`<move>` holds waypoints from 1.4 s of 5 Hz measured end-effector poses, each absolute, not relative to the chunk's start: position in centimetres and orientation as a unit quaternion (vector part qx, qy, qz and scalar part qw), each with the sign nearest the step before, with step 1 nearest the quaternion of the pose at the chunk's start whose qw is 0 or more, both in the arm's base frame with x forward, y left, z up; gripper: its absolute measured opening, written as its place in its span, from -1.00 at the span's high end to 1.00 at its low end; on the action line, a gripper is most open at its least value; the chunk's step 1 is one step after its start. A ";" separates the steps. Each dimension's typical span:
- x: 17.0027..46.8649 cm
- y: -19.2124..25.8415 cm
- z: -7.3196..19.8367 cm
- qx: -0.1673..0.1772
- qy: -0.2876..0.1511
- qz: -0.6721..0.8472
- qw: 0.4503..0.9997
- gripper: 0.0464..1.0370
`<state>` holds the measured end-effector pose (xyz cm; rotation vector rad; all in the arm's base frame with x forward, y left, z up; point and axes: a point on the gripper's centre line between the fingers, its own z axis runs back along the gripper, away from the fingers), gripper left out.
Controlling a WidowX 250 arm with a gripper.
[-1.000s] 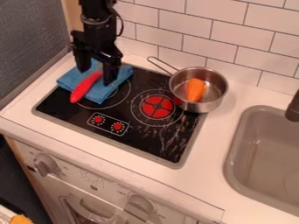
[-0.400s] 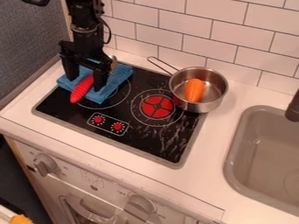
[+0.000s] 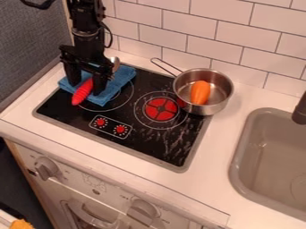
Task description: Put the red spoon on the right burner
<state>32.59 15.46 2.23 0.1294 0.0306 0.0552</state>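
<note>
The gripper hangs over the upper left of the stove, open, with one finger on each side of the red spoon's handle. The red spoon lies slanted on a folded blue cloth, its ribbed handle toward the front left and its metal bowl behind the gripper. The cloth covers part of the left burner. The right burner is the ring with a red centre, and nothing lies on its middle.
A metal pot holding an orange carrot-like object stands at the stove's right rear, its handle pointing back left. The sink is at the right. A tiled wall rises behind the counter.
The gripper has moved left and slightly down until its fingers straddle the spoon's handle. The spoon's metal bowl has come into view behind it. Spoon, cloth and pot stay put.
</note>
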 end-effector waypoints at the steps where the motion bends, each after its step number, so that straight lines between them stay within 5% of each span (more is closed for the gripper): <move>1: 32.5 15.5 2.2 0.067 0.019 0.028 0.997 -0.12; 2: 32.6 15.5 2.3 0.067 0.022 0.029 0.997 0.26; 5: 32.5 15.4 1.5 0.058 0.034 0.028 0.997 -0.42; 6: 32.6 15.4 1.5 0.056 0.032 0.027 0.998 0.20; 7: 32.6 15.4 1.5 0.055 0.033 0.026 0.998 0.30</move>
